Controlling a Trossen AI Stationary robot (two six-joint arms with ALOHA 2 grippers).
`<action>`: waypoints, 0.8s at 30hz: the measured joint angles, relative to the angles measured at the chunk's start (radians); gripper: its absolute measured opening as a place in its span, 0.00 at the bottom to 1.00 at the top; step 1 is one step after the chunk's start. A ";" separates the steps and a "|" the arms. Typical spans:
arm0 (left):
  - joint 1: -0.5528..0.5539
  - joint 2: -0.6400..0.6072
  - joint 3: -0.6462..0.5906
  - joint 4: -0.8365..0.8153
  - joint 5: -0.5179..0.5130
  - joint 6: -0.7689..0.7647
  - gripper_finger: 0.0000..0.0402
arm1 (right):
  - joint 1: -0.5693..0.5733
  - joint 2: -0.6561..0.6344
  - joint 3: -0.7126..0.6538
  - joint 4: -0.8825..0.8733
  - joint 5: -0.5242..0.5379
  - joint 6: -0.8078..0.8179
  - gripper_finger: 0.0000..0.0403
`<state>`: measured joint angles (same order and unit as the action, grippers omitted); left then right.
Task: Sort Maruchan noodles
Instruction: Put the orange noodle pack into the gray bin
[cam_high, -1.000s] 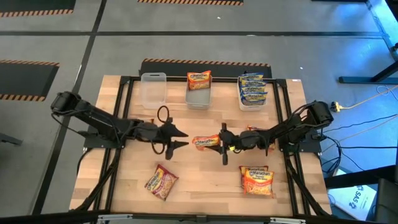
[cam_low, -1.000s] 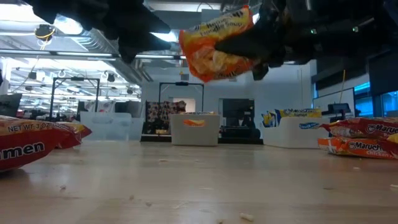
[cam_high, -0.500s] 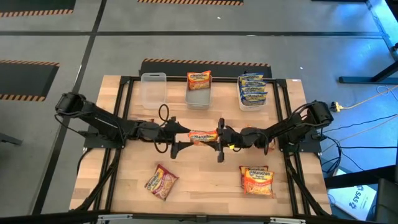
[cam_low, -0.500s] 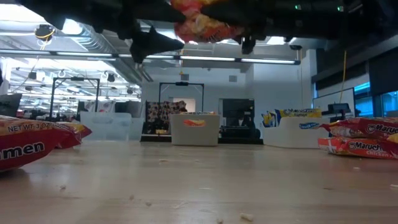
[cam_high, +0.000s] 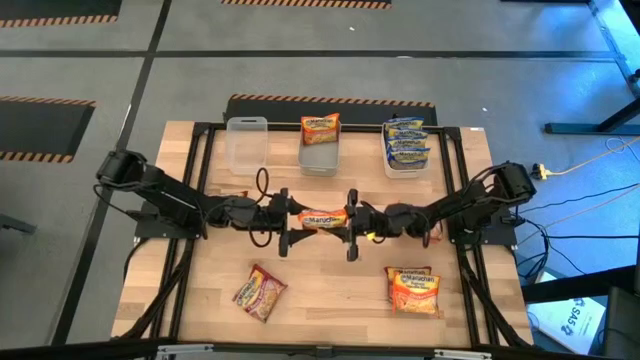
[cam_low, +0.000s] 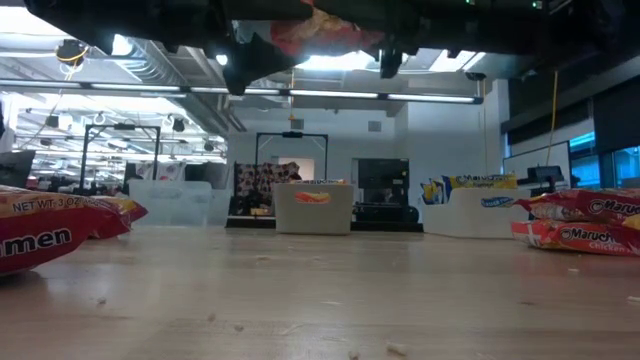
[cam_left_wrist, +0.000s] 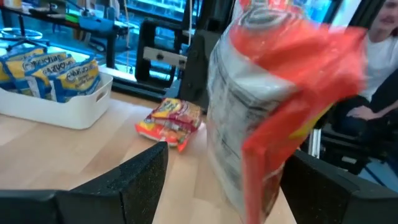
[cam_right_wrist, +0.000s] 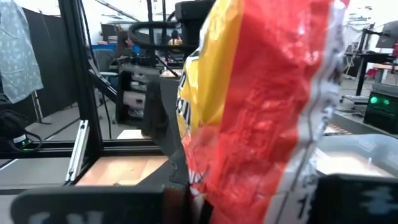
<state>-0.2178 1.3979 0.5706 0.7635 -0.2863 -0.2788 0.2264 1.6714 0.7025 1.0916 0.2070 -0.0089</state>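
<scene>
Your right claw (cam_high: 351, 224) grips orange crinkly ramen packet (cam_high: 323, 217) mid-air above counter (cam_high: 330, 290), long axis spanning both arms; left claw (cam_high: 285, 222) spread wide around far end.

From above my table (cam_high: 330, 285) is evenly, brightly lit with soft shadows, while at table height ceiling strip lights (cam_low: 130, 86) glare behind my silhouetted arms, and the packet (cam_left_wrist: 273, 99) near my wrists is smeared and unfocused.
</scene>
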 joint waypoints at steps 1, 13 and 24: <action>0.001 0.000 0.000 -0.001 0.008 0.001 0.70 | 0.000 0.000 0.004 -0.004 -0.003 -0.001 0.23; 0.014 -0.001 -0.001 0.013 0.044 0.028 0.61 | -0.007 0.067 0.098 -0.048 0.005 -0.009 0.24; 0.013 -0.006 -0.001 0.007 0.058 0.083 0.37 | -0.006 0.066 0.118 -0.086 0.028 0.005 0.24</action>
<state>-0.2047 1.3920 0.5694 0.7706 -0.2281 -0.1953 0.2207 1.7370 0.8208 1.0053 0.2347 -0.0041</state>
